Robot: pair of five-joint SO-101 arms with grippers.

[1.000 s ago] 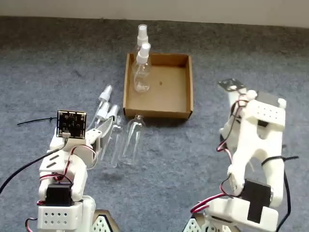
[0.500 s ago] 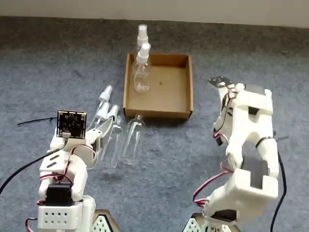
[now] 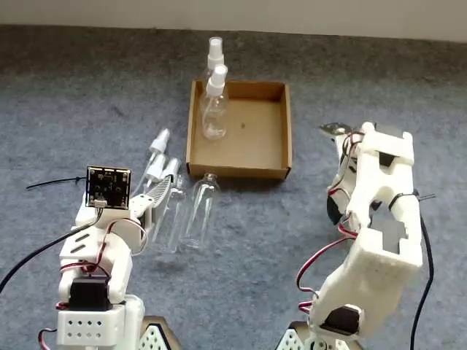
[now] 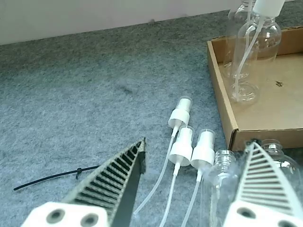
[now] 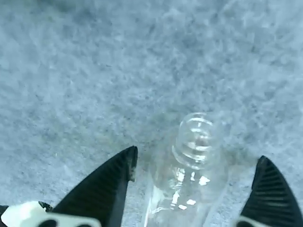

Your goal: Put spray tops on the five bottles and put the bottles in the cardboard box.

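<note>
The cardboard box (image 3: 273,135) holds two upright clear bottles (image 3: 214,111) with spray tops, one behind the other. Three loose spray tops (image 3: 157,164) lie left of the box. Two open bottles (image 3: 201,208) lie in front of it. My left gripper (image 4: 196,143) is open, low over the spray tops (image 4: 182,142) and an open bottle's neck (image 4: 223,163). My right gripper (image 5: 197,158) is open and straddles another uncapped bottle (image 5: 194,146) on the carpet, under the right arm (image 3: 376,189).
Grey carpet covers the table. A black cable tie (image 3: 55,182) lies at the far left, also in the left wrist view (image 4: 52,176). The box's near wall (image 4: 227,118) stands close beside the left gripper's far finger (image 4: 260,184).
The right arm has swung forward and tipped its wrist downward over the carpet right of the box. The left arm and all bottles stay where they were.
</note>
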